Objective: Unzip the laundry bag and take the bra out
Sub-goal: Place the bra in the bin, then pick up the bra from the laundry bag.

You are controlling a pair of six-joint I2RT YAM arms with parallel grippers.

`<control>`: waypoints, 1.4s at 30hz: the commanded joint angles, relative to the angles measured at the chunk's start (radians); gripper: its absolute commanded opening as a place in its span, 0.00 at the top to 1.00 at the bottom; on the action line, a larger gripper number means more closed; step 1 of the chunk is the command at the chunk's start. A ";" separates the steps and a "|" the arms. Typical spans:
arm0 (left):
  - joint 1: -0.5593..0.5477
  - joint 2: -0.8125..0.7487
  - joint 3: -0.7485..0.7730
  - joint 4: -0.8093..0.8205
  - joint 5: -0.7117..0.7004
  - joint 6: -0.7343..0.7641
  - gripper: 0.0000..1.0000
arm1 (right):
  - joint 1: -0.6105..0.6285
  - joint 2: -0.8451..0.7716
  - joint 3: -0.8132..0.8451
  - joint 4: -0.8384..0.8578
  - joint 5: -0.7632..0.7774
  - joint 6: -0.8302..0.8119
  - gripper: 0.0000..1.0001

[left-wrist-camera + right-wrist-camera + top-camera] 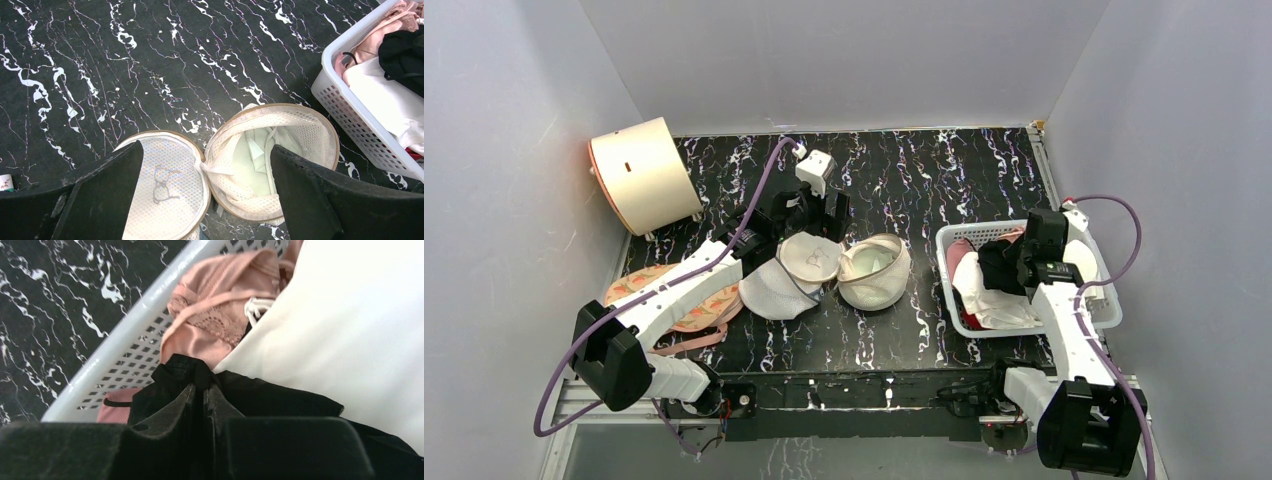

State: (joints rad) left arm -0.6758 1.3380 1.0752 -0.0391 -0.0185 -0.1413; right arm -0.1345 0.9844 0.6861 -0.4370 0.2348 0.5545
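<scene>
The cream mesh laundry bag [876,272] lies unzipped at mid-table, its round lid [809,258] with the line drawing flipped open to the left. In the left wrist view the lid [165,190] shows pale lining and the open body [300,125] shows a pale green bra inside. My left gripper [810,226] hangs open and empty just above the bag [205,197]. My right gripper [1002,268] is over the white basket [954,238], shut [202,385] on a black garment. A smooth white garment [350,340] lies beside it.
A white mesh dome bag [769,292] lies against the lid's left side. A peach printed bag [659,290] lies at the left under my left arm. A cream drum [639,175] stands at the back left. The basket also holds pink garments [215,325].
</scene>
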 commanded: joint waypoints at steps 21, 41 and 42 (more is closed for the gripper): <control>0.005 -0.032 0.037 -0.005 -0.003 0.009 0.02 | -0.019 -0.284 0.166 -0.008 -0.001 -0.022 0.02; 0.007 -0.057 0.025 -0.010 -0.114 0.016 0.02 | 0.458 0.094 0.292 0.147 -0.719 -0.105 0.18; 0.007 -0.063 0.021 -0.006 -0.126 0.017 0.02 | 0.506 0.124 0.307 0.136 -0.690 -0.096 0.24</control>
State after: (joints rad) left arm -0.6758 1.3315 1.0752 -0.0551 -0.0784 -0.1375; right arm 0.1837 1.0294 0.8928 -0.3103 -0.5114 0.4706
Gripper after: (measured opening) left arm 0.983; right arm 0.831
